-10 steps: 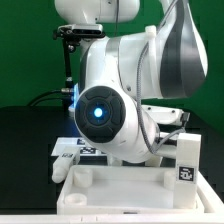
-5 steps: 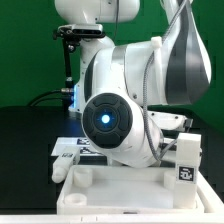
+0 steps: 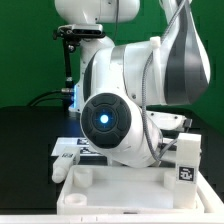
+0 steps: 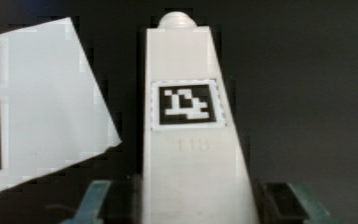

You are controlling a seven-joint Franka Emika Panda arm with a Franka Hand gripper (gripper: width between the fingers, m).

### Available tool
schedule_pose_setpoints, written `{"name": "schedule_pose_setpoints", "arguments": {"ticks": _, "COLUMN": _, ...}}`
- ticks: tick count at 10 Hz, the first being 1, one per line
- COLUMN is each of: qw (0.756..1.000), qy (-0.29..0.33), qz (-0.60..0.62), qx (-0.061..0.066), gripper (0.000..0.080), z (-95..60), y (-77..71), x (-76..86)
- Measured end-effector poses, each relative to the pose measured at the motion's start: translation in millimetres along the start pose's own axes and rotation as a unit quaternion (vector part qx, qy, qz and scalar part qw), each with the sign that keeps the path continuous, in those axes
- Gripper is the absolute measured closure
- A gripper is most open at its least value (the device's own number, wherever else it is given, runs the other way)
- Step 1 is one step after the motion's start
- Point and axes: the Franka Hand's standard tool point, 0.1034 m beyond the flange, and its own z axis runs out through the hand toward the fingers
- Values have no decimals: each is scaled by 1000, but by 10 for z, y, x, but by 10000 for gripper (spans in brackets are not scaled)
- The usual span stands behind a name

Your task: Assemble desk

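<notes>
In the wrist view a white square-bar desk leg (image 4: 190,150) with a black-and-white tag lies lengthwise on the dark table, its rounded tip pointing away. My gripper (image 4: 192,196) is closed on the leg's near end. A dark finger pad presses against each side of the leg. In the exterior view the arm hides the gripper and this leg. The white rimmed desk tabletop (image 3: 120,185) lies in front of the arm. Another tagged leg (image 3: 189,162) stands upright at the tabletop's right corner.
The marker board (image 4: 43,110) lies just beside the leg in the wrist view, and shows behind the tabletop in the exterior view (image 3: 68,150). The arm's bulky joints (image 3: 110,118) fill the middle of the exterior view. A black stand (image 3: 68,60) rises at the back.
The arm's blue-lit joint has shifted slightly down and toward the exterior view's right over the last second. The tabletop and upright leg have not moved.
</notes>
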Motion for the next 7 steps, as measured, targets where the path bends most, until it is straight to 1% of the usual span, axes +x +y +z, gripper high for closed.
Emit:
{"name": "schedule_pose_setpoints", "arguments": {"ticks": 1, "qw": 1000, "qy": 3, "qz": -7, "qx": 6, "gripper": 514, "z": -234, "y": 24, "x": -176}}
{"name": "schedule_pose_setpoints", "arguments": {"ticks": 2, "qw": 999, "qy": 38, "qz": -19, "qx": 13, "gripper": 514, "z": -492, "y": 38, "x": -310}}
{"name": "schedule_pose_setpoints", "arguments": {"ticks": 3, "qw": 997, "qy": 72, "qz": -35, "qx": 22, "gripper": 514, "z": -711, "y": 67, "x": -485}}
{"name": "schedule_pose_setpoints", "arguments": {"ticks": 4, "qw": 992, "qy": 111, "qz": -43, "qx": 31, "gripper": 514, "z": -845, "y": 62, "x": -574}}
{"name": "schedule_pose_setpoints", "arguments": {"ticks": 5, "qw": 987, "qy": 152, "qz": -39, "qx": 25, "gripper": 514, "z": -748, "y": 32, "x": -477}}
{"name": "schedule_pose_setpoints", "arguments": {"ticks": 6, "qw": 984, "qy": 174, "qz": -42, "qx": 24, "gripper": 514, "z": -705, "y": -21, "x": -424}}
{"name": "schedule_pose_setpoints", "arguments": {"ticks": 7, "qw": 975, "qy": 217, "qz": -46, "qx": 31, "gripper": 514, "z": -770, "y": -54, "x": -410}}
